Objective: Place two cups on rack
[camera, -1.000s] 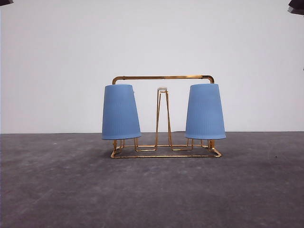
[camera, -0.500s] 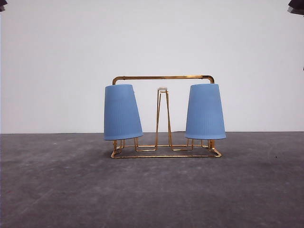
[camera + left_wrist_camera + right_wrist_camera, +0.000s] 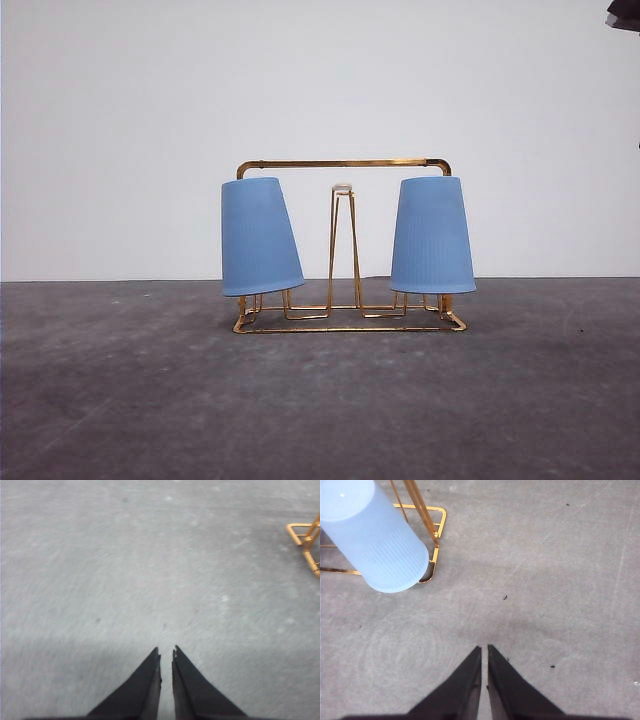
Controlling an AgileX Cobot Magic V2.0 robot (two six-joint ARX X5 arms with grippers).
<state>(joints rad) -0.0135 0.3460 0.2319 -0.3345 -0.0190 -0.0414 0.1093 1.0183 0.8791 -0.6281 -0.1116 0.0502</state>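
Front view: both cups (image 3: 260, 237) (image 3: 432, 235) sit inverted over rack (image 3: 345, 165) prongs, mouths down to drain. Left pincer (image 3: 166, 652) is nearly shut, empty, rack corner well ahead. Right pincer (image 3: 484, 648) likewise, cup ahead beside it.

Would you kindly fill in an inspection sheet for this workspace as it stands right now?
Surface: grey table, matte, with faint scuffs and small dark specks.
Job's things: gold wire rack upright; left cup upside down on it, tilted; right cup upside down on it, nearly straight. A middle prong with a white cap stands bare.
Clutter: nothing seen.
Grippers: left claw shut, over bare table, holding nothing; right claw shut, empty, over the table near the rack's corner.
Cables: nothing seen.
Surroundings: plain white wall behind the table.
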